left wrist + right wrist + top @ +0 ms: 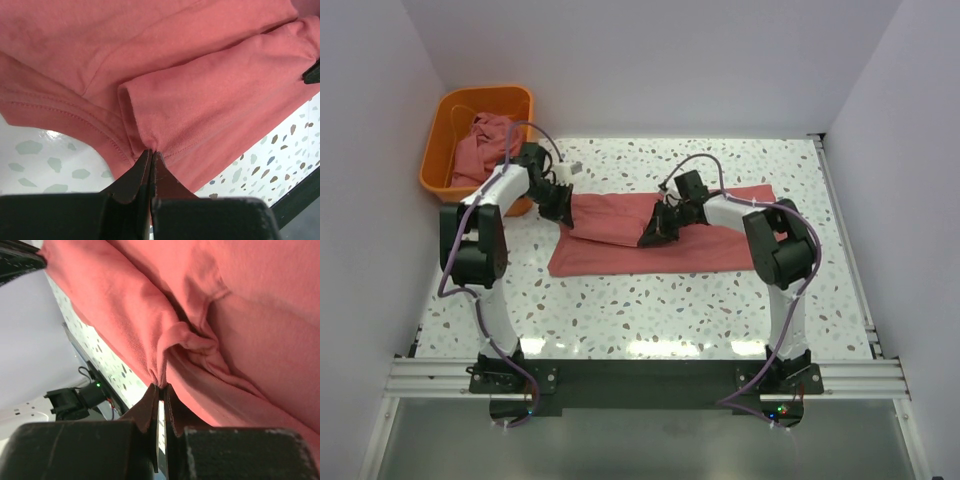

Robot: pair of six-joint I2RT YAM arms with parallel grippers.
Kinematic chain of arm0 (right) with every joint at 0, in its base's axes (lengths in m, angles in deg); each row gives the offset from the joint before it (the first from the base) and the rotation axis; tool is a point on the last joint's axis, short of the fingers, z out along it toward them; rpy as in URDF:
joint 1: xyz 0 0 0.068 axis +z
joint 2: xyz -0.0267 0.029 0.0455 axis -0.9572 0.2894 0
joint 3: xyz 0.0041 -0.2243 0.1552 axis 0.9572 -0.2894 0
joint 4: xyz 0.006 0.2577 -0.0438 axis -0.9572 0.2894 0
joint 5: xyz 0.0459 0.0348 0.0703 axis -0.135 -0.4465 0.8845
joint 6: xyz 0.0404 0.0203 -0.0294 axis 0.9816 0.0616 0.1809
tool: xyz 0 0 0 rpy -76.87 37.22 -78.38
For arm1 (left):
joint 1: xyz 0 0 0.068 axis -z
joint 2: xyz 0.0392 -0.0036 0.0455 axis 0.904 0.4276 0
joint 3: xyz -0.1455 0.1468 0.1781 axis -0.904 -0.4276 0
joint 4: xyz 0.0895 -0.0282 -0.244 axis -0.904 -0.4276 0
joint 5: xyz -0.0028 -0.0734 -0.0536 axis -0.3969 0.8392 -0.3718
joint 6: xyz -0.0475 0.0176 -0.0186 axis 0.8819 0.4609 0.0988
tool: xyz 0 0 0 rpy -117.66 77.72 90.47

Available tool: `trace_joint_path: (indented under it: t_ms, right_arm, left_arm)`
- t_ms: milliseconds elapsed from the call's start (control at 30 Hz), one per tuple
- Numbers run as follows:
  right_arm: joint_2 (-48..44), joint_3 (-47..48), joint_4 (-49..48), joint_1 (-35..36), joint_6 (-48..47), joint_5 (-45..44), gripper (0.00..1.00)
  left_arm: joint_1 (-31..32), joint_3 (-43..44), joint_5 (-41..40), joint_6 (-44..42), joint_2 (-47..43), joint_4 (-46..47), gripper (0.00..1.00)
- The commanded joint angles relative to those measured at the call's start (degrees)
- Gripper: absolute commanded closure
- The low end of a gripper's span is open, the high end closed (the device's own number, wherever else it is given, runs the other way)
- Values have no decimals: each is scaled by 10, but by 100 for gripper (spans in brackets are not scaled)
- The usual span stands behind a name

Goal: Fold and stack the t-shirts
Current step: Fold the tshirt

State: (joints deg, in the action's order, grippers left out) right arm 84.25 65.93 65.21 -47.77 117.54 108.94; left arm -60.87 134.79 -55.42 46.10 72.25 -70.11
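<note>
A dusty red-pink t-shirt (620,240) lies spread across the middle of the speckled table (650,310), with one flap lifted over itself. My left gripper (563,210) is shut on the flap's left end; in the left wrist view the cloth (210,95) bunches into the pinched tips of that gripper (151,151). My right gripper (655,228) is shut on the flap's right end, and the fabric (250,315) puckers at its tips (162,386). More red-pink shirts (483,145) are heaped in the orange basket (440,150).
The basket stands at the table's far left corner, close behind my left arm. White walls enclose the table on the left, back and right. A metal rail (650,375) carrying both arm bases runs along the near edge.
</note>
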Motion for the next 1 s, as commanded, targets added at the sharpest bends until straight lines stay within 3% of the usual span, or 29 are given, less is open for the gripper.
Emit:
trace_joint_path:
  t_ms: [0,167,233,267,300,333,400,533,667,967]
  right_arm:
    - [-26,-13,26,9,-23,11,100]
    - [-19,-5,37,18,-31,2,98]
    - [-15,4,54,18,-40,-1,91]
    - [-15,6,60,18,-42,-1,86]
    - [-19,8,73,18,-47,0,73]
    - [-23,15,81,18,-51,2,67]
    - [-38,26,115,18,-76,3,61]
    - [-68,65,170,16,-133,-4,63]
    - [-80,82,131,19,-141,-9,66]
    - [17,135,94,32,-125,0,78]
  left_arm:
    - [-5,-16,-15,-3,-26,3,100]
    - [-5,-30,-21,-5,-25,15,100]
    - [-5,-33,-28,-7,-28,15,100]
    - [-5,-33,-29,-8,-29,12,98]
    - [-5,-33,-29,-11,-30,9,90]
    - [-5,-32,-27,-12,-32,7,85]
    - [-6,-31,-27,-14,-48,12,76]
    - [-6,-35,-7,-20,-88,41,71]
    - [11,-56,34,-19,-110,75,70]
    - [44,-89,34,16,-90,111,70]
